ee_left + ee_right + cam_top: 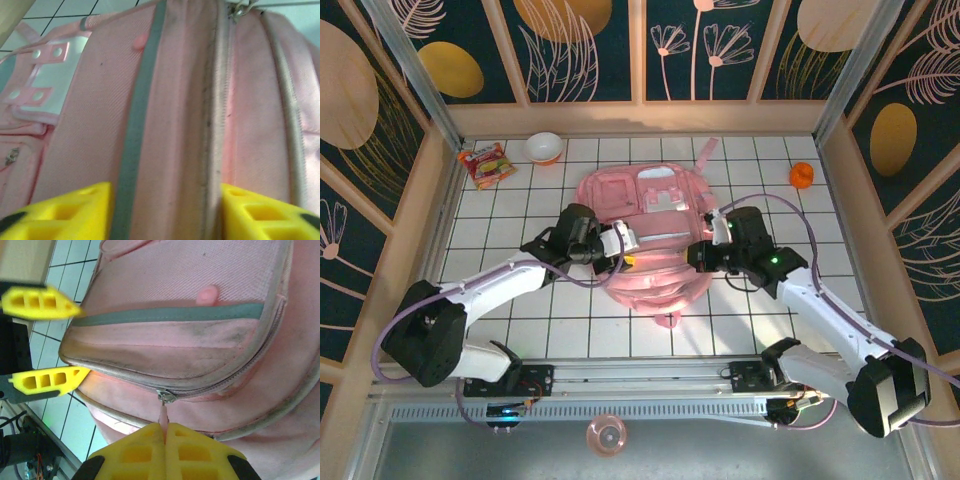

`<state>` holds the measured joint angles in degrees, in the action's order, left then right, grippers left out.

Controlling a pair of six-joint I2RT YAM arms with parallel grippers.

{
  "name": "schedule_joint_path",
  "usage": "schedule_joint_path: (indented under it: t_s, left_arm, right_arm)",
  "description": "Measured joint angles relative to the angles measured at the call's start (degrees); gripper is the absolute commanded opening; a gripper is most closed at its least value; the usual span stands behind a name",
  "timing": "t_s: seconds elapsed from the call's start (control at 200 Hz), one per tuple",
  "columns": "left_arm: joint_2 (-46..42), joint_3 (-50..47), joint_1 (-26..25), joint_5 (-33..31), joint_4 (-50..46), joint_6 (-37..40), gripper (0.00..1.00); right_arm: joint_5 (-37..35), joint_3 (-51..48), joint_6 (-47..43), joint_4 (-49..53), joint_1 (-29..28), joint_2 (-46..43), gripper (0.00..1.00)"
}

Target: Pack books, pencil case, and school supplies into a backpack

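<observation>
The pink backpack (650,205) lies flat in the middle of the tiled table. My right gripper (164,426) is shut on the pink pull tab (163,414) of a zip slider (166,396) on the backpack's right side. My left gripper (166,192) is open, its yellow fingers (47,380) standing apart on either side of the backpack's edge, with the grey stripe (137,135) and a closed zip line between them. From above, the left gripper (628,256) and right gripper (698,255) flank the backpack's middle. The books, pencil case and school supplies are out of view.
A red-and-yellow snack packet (485,163) and a white bowl (544,147) sit at the back left. A small orange thing (802,175) sits at the back right. A pink round dish (607,435) lies below the arm bases. Wooden walls close in three sides.
</observation>
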<state>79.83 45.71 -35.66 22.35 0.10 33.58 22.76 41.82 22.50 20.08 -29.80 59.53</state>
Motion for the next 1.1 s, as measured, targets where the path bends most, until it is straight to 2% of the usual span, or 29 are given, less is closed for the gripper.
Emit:
schedule_joint_path:
  t_s: [0.09, 0.165, 0.3, 0.455, 0.53, 0.616, 0.721, 0.796, 1.101]
  left_arm:
    - [0.9, 3.2, -0.2, 0.7, -2.1, -1.2, 0.70]
    - [1.6, 5.5, -2.4, 0.8, -2.1, -1.8, 0.71]
    - [4.8, 8.2, -7.5, 0.8, -0.5, -3.6, 0.65]
    - [11.0, 10.1, -8.5, -1.0, 0.5, -5.3, 0.60]
    - [13.3, 10.9, -8.5, -2.1, 0.5, -5.7, 0.49]
    - [13.8, 11.0, -8.5, -2.0, 0.3, -5.7, 0.26]
    - [13.7, 10.9, -9.0, -0.8, 0.0, -5.0, 0.16]
    - [13.3, 10.6, -9.0, 0.0, -0.1, -5.0, 0.13]
    - [12.1, 9.0, -8.6, 1.6, 1.1, -6.2, 0.13]
  right_arm:
    - [-1.0, 0.0, 0.6, -0.3, -0.6, 0.0, 0.00]
    - [-1.6, -0.2, 0.9, -0.4, -0.7, 0.0, 0.00]
    - [-1.8, -0.5, 1.0, -0.4, -0.7, 0.0, 0.00]
    - [-1.9, -0.5, 1.0, -0.4, -0.7, 0.5, 0.00]
    - [-1.9, -0.5, 1.0, -0.3, -0.7, 0.9, 0.00]
    - [-1.9, -1.2, 0.9, -0.5, -0.7, 1.2, 0.00]
    - [-1.9, -2.1, 1.0, -1.0, -0.7, 2.1, 0.00]
    - [-2.2, -2.5, 1.0, -1.9, -1.3, 2.7, 0.02]
    - [-3.8, -2.6, 0.6, -3.6, -3.9, 4.4, 0.13]
